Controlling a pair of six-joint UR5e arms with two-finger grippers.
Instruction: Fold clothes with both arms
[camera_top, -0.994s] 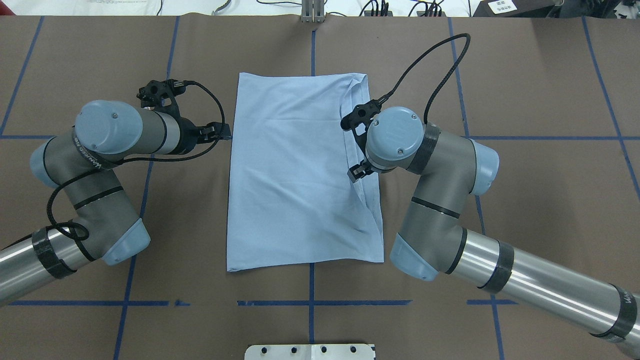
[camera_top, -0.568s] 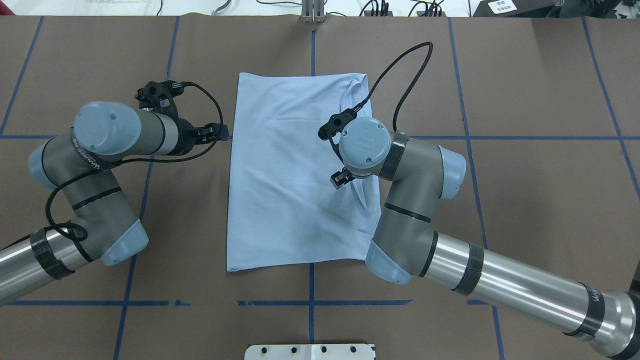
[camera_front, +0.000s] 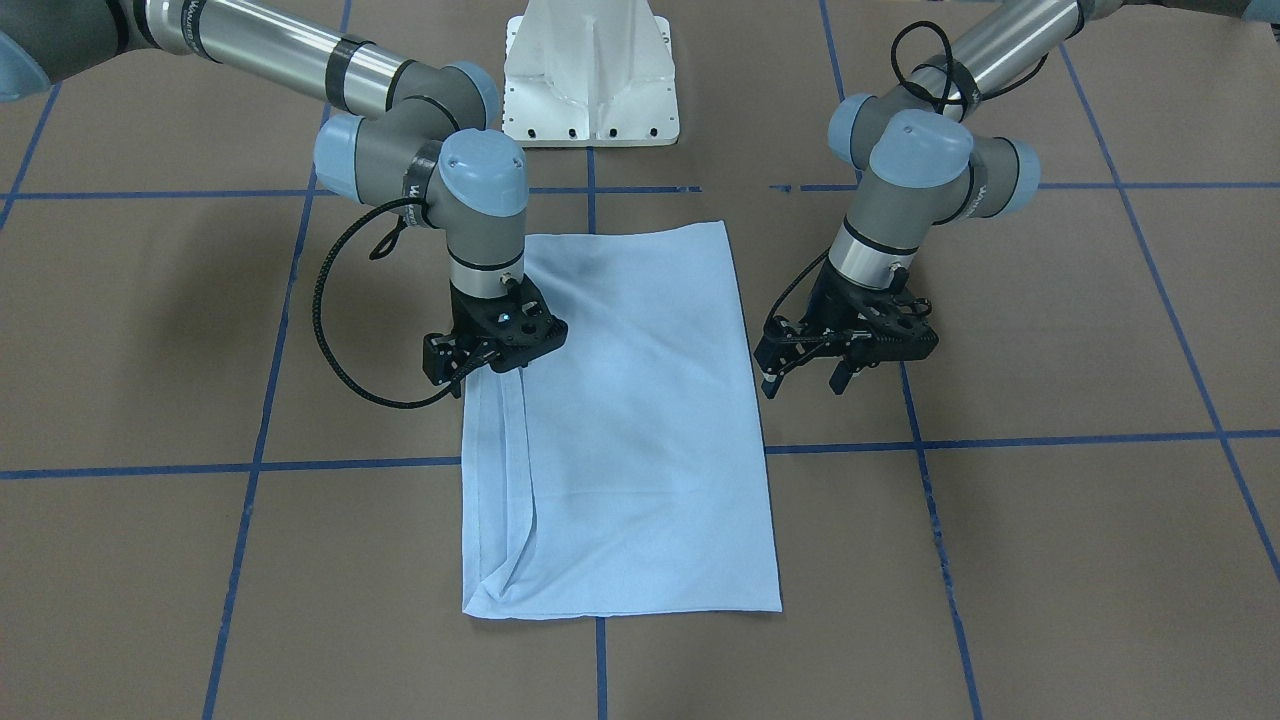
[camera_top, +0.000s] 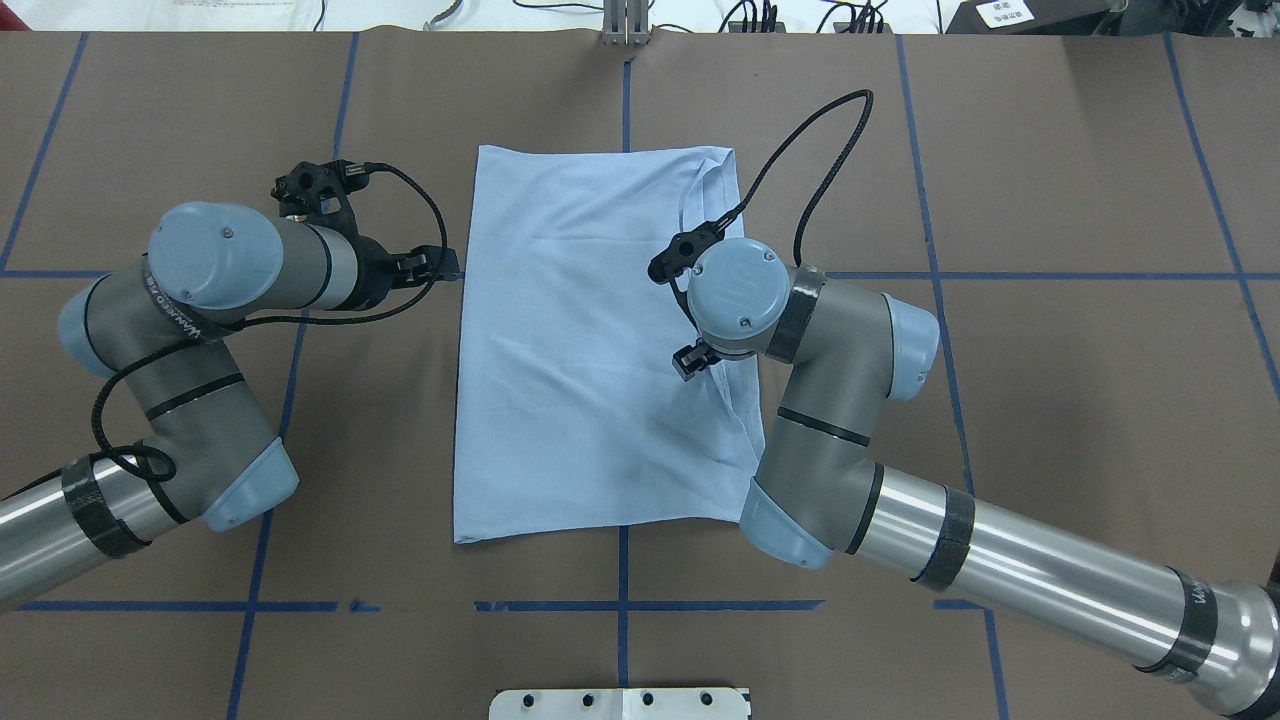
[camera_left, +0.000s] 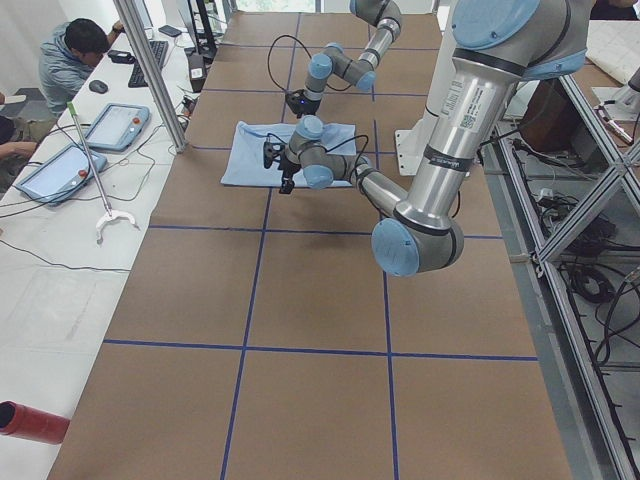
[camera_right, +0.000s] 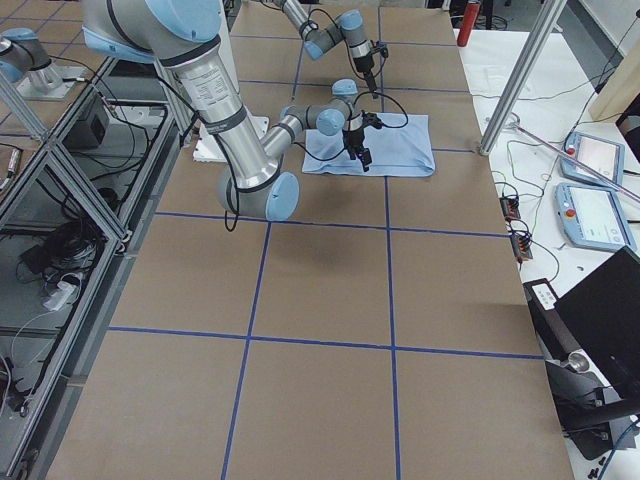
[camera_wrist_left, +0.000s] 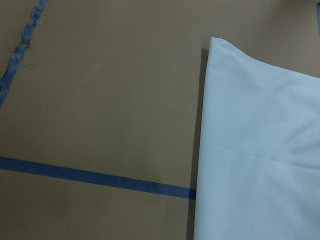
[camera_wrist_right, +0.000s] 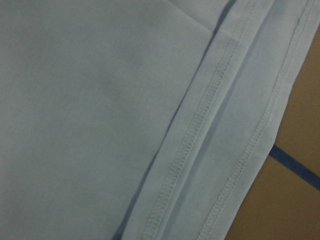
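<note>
Light blue cloth is lying folded at brown table (camera_top: 1050, 400) centre. Left gripper (camera_front: 803, 385) is hanging spread, empty, beside it; right gripper (camera_front: 468, 368) is sitting on its hem, grip unclear. Both should be pinching matching corners.

Matt stitched cloth

Robotics lab: aluminium framing (camera_left: 150, 70), teach pendants (camera_left: 115, 125), tape-gridded table (camera_top: 1100, 150).
</note>
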